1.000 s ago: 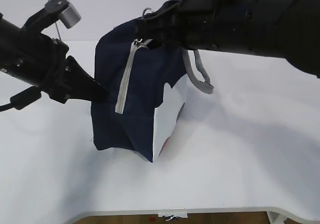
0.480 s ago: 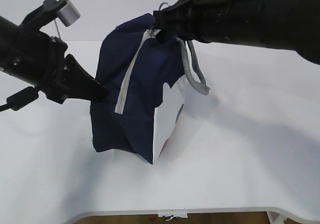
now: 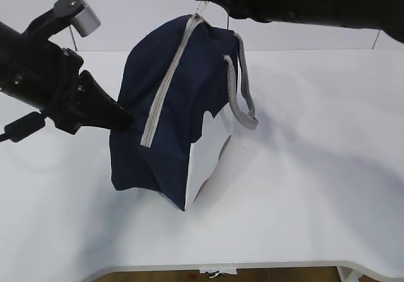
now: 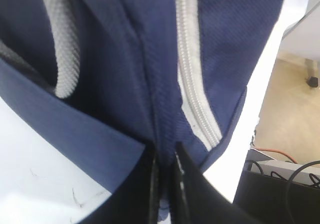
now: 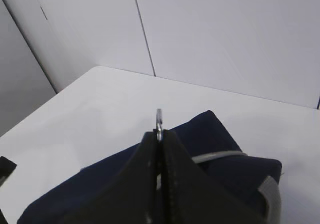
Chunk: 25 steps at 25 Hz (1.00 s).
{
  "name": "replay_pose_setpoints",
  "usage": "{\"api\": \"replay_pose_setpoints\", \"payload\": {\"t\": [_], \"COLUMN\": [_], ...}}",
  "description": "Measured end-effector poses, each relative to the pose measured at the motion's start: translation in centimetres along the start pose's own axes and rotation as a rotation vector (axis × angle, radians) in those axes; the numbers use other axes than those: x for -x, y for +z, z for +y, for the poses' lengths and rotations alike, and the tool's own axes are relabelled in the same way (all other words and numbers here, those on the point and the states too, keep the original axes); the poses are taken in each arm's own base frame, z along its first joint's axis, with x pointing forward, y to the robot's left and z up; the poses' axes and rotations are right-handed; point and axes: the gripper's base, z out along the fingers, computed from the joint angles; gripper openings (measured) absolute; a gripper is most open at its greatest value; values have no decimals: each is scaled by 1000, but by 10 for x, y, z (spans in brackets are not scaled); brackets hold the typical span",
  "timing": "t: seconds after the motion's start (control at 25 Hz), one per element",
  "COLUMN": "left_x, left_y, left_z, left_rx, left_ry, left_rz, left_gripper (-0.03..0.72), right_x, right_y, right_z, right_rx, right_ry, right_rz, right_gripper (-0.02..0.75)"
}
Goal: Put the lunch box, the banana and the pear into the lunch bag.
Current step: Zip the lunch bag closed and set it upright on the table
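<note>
The navy-blue lunch bag (image 3: 170, 130) stands on the white table, pulled tall, its grey zipper (image 3: 165, 83) shut along the front. My right gripper (image 3: 203, 7) is shut on the metal ring pull (image 5: 159, 118) at the bag's top and holds it up. My left gripper (image 3: 123, 119) is shut on a fold of the bag's navy fabric (image 4: 165, 149) at its left side. The bag fills the left wrist view (image 4: 150, 58), with the zipper (image 4: 195, 83) beside the jaws. The lunch box, the banana and the pear are out of view.
A grey webbing handle (image 3: 240, 96) hangs down the bag's right side, above the white side panel (image 3: 208, 152). The white table (image 3: 315, 187) spreads to the right and front. A white wall (image 5: 225, 33) stands behind the table.
My right gripper has risen and moved right with the ring pull, drawing the zipper straight and stretching the bag taller. My left gripper has kept its hold on the bag's left side.
</note>
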Motion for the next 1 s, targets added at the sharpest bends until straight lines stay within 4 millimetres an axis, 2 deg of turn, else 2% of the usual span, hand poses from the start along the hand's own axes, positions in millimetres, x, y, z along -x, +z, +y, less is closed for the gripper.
{"api": "replay_pose_setpoints", "payload": {"t": [0.2,0.6,0.84,1.0], "left_x": [0,-1,-1,-1], "left_y": [0,0,0,0], "left_z": [-1,-3,-3,-4], "left_rx": [-10,-28,-30,-37], "left_ry": [-1,1,1,-1], "left_rz": [3,15,15,15], "left_gripper": [0,-1,-1,-1], "right_x": [-1,-1,1,1], "right_y": [4,11,24,26], "right_z": [-4,-44,-50,-51], "right_rx": [-13,-118,-132,-136], "right_ry": [-46,-16,-14,17], "right_rz": [20,27,28,64], "right_gripper": [-10,-10,-10,-10]}}
